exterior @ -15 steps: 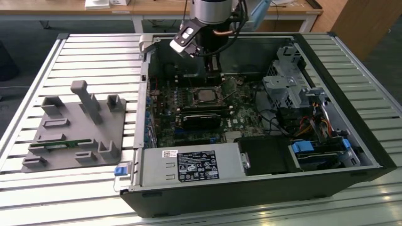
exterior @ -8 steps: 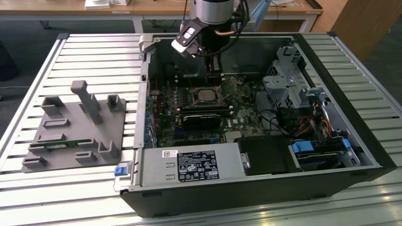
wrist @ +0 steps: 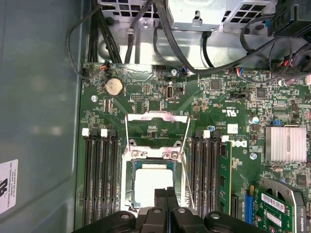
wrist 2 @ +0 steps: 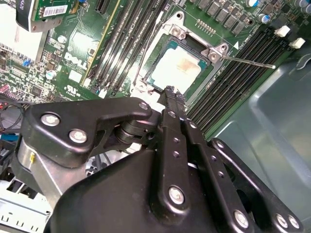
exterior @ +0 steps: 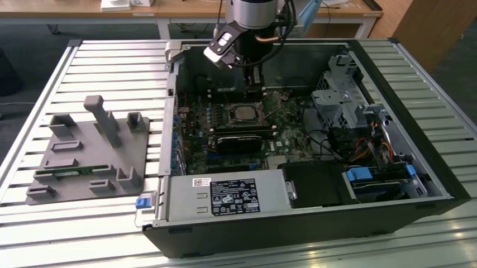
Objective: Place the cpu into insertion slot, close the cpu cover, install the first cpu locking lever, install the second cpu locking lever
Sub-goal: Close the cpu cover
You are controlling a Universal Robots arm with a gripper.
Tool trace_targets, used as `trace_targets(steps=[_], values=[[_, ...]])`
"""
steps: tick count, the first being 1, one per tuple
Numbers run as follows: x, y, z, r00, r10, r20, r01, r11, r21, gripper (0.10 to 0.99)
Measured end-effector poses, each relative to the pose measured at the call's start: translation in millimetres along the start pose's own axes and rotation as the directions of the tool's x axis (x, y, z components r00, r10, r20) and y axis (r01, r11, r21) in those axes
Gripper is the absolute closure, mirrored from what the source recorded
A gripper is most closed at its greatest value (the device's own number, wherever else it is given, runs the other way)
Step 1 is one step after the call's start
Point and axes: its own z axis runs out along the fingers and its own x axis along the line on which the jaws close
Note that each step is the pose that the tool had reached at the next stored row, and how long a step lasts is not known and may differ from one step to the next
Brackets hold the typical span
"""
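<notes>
Pincer clenched on nothing, tips pressed together just over the edge of the cpu. Cpu is seated in the insertion slot, near centre frame in the exterior view. Cpu cover is folded back open beside the slot.

exterior view: hi, far, whole case | both wrist views: close, share cpu

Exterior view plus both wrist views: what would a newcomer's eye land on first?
The open computer case on the slatted table, with the gripper reaching inside. In both wrist views it hangs, shut, over the silver chip seated in its socket, the metal cover swung open.
</notes>
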Motion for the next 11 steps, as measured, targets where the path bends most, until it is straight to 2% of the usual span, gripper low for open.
trace_targets(steps=[5,11], values=[[0.0,2.4,0.1,1.0000,0.000,0.0001,0.000,1.0000,0.000,0.965],[-0.1,12.2,0.8,1.0000,0.000,0.0000,0.000,1.0000,0.000,0.965]])
